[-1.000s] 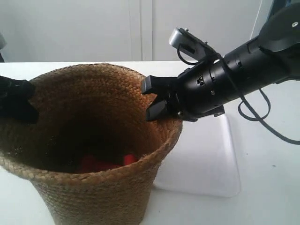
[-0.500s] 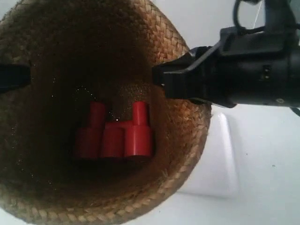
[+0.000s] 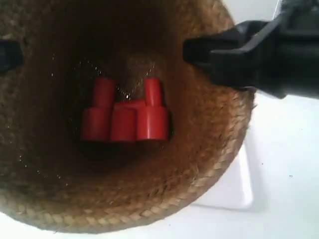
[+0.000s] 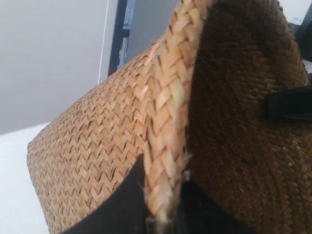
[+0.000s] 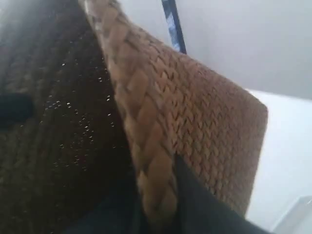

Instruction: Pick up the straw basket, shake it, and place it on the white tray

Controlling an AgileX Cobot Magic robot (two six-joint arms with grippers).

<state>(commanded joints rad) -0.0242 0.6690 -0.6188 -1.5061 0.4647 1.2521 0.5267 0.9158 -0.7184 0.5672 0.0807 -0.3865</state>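
Straw basket, large, round, brown and woven with a wider braided rim, is being held up and tipped so that its mouth is facing the exterior camera and filling most of that view. Red plastic cylinders, clustered side by side with two narrower necks sticking out, are lying against the dark bottom inside it. Specks of light are showing through the weave around them.

Left gripper is clamping the braided rim, its black jaws pressing one on the outer wall and one on the inner wall. Right gripper is gripping the opposite part of the rim in the same way, jaws closed on the straw from both sides. In the exterior view, the black arm at the exterior view's right is reaching in over the rim, and a black finger is showing at the far side.

Glossy white squarish tray is lying on the white surface behind the basket, only one rounded corner and an edge peeking past the rim.
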